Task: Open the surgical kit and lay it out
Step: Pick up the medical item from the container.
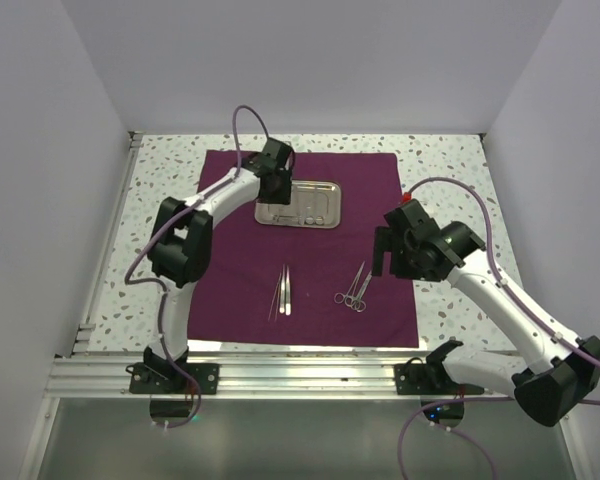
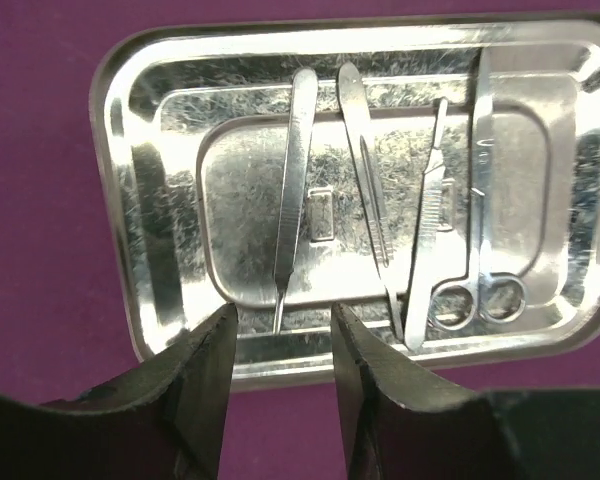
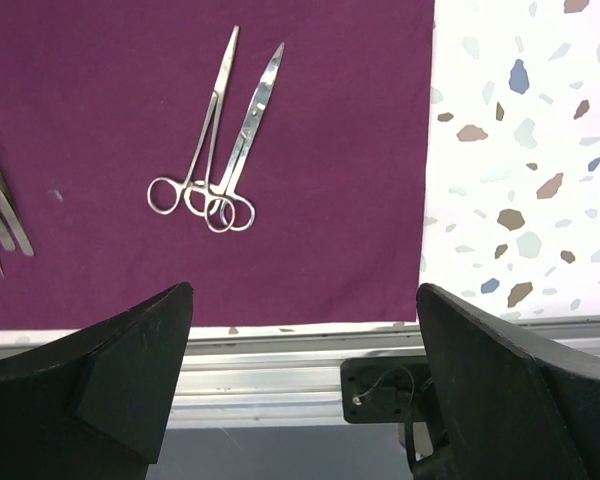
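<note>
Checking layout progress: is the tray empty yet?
Not empty: the tray holds four slim steel instruments, lying side by side.

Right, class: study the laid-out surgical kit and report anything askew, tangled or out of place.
Mostly tidy. On the dark purple cloth, the two silver ring-handled steel instruments lie with their finger rings overlapping. In the shiny rectangular steel tray, the thin instruments lean at differing angles, two converging at their lower ends.
</note>
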